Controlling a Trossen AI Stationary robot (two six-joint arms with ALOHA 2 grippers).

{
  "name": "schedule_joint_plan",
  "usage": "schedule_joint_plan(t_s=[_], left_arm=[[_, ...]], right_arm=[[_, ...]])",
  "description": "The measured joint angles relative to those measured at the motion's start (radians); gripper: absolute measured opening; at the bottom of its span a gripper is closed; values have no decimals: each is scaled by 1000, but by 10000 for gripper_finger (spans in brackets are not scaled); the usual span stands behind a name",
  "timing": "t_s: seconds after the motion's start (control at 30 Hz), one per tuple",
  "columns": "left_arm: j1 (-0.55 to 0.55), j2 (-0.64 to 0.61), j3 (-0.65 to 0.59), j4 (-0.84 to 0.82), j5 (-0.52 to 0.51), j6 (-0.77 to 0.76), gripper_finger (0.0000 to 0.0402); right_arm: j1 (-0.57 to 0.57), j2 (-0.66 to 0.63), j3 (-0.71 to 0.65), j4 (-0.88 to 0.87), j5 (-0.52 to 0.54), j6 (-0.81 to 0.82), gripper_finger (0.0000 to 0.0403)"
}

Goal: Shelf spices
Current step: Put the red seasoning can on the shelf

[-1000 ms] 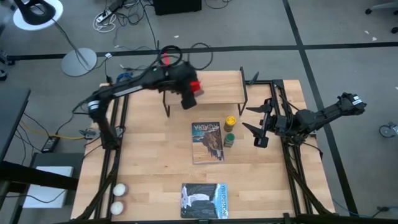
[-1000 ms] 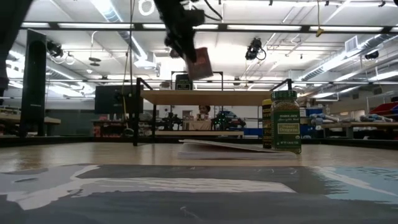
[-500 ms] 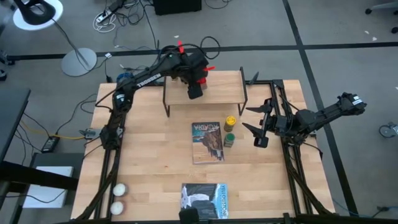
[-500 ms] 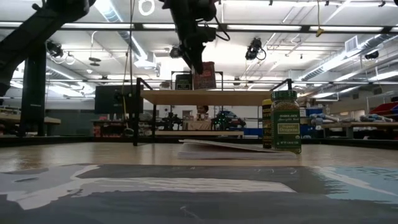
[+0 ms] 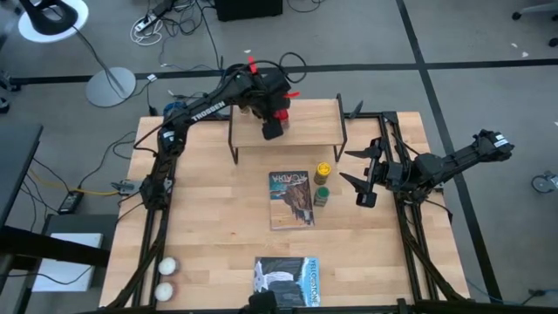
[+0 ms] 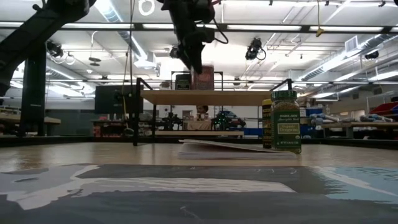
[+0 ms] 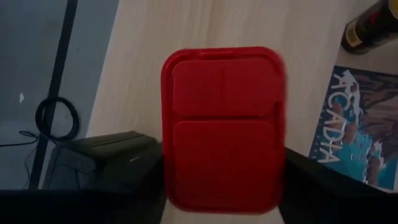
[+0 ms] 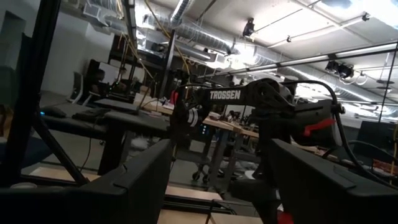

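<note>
The left gripper [image 5: 273,125] is around the flat red rectangular tin [image 7: 222,127] upright on the light-wood shelf [image 5: 305,129], seemingly having set it down. The right gripper [image 5: 358,176], jaws wide, waits right of the shelf.

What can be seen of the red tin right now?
The red tin is a small rectangular container with rounded corners and a red lid moulded into two panels. It stands upright on the shelf, beside a dark tin. The left hand is directly above it, its fingers flanking the tin's two sides; whether they grip or have let go cannot be told. Its label is unreadable.
</note>
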Motion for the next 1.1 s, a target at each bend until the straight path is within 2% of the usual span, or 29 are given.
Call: schedule_joint_plan(t_s=[0.1,0.2,0.47,0.73,0.87,1.0,1.1], left_arm=[[0,0,0,2,-10,-2,286],[-1,0,0,7,-18,-3,294],[-17,-8,22,31,-35,-18,286],[-55,-71,33,134,-37,-40,269],[-89,-73,32,90,-21,-53,217],[-110,-59,28,23,-21,-56,124],[-116,-60,2,55,-27,-61,46]], right_arm=[[0,0,0,0,0,0,270],[0,0,0,0,0,0,270],[0,0,0,0,0,0,270],[0,0,0,0,0,0,270],[0,0,0,0,0,0,270],[0,0,0,0,0,0,270],[0,0,0,0,0,0,270]])
